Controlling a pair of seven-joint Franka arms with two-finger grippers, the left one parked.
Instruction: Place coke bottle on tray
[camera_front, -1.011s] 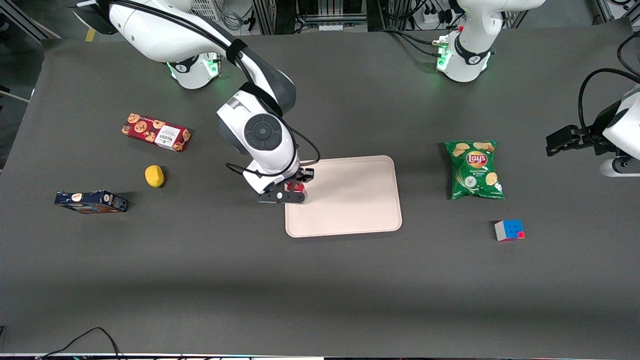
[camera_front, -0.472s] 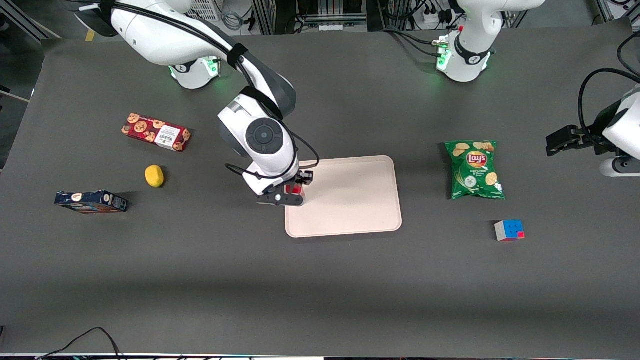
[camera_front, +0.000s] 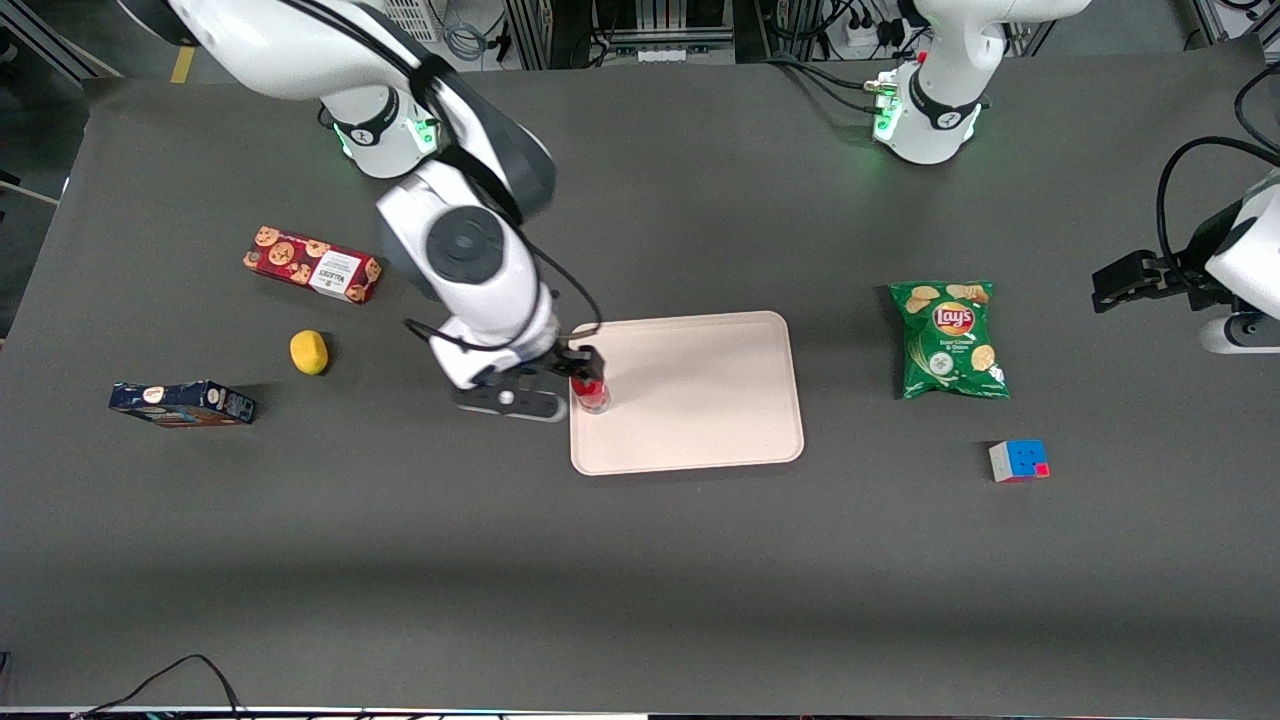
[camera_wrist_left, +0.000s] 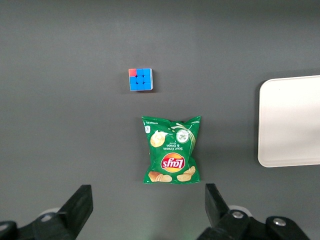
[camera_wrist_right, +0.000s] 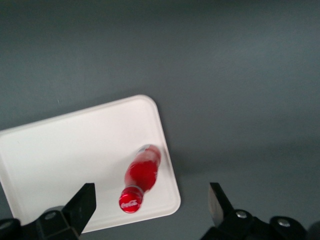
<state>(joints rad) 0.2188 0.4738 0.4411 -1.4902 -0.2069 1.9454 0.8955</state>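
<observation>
The coke bottle (camera_front: 591, 391) stands upright on the tray (camera_front: 700, 390), close to the tray's edge at the working arm's end. In the right wrist view I look down on its red cap and red body (camera_wrist_right: 142, 172), with the pale tray (camera_wrist_right: 75, 150) under it. My right gripper (camera_front: 572, 372) is open and empty, raised above the bottle. Its fingers stand wide apart, clear of the bottle on both sides (camera_wrist_right: 152, 196). One end of the tray also shows in the left wrist view (camera_wrist_left: 292, 120).
A red cookie box (camera_front: 312, 265), a lemon (camera_front: 309, 352) and a dark blue box (camera_front: 182, 403) lie toward the working arm's end. A green Lay's bag (camera_front: 948, 340) and a colour cube (camera_front: 1019, 461) lie toward the parked arm's end.
The gripper has let go of the bottle and drawn up and away toward the working arm's end. The bottle stays standing on the tray.
</observation>
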